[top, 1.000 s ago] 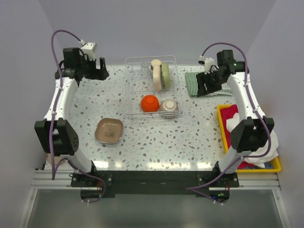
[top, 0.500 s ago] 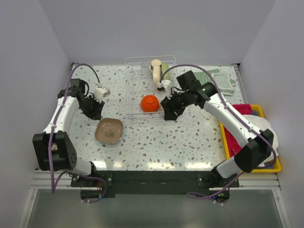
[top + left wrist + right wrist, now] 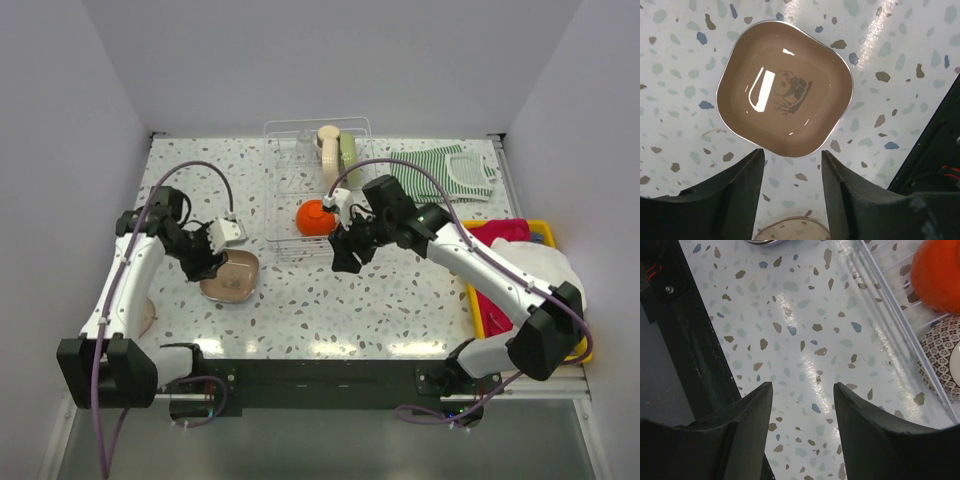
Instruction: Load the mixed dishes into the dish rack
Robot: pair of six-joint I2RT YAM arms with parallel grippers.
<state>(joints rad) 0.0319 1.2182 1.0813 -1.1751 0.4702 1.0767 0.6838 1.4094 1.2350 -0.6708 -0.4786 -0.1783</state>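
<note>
Brown plate (image 3: 785, 92) twd counter's (image 3: 330, 300) near-left corner, L gripper (image 3: 791, 162) open over it; R gripper (image 3: 802, 390) open beside rack (image 3: 892, 330).

A white bench (image 3: 330, 300) speckled with grey, brown and blue chips sits between plain, pale lilac-grey walls (image 3: 300, 60) on the left, far and right. Overhead light glares off its near part. A black strip (image 3: 320, 372) and a metal rail (image 3: 85, 385) edge the near side.

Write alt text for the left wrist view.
A brown rounded-square plate lies empty on the speckled table, a small drawing at its centre. The open left end effector hangs above, its fingers framing the plate's near edge.
</note>
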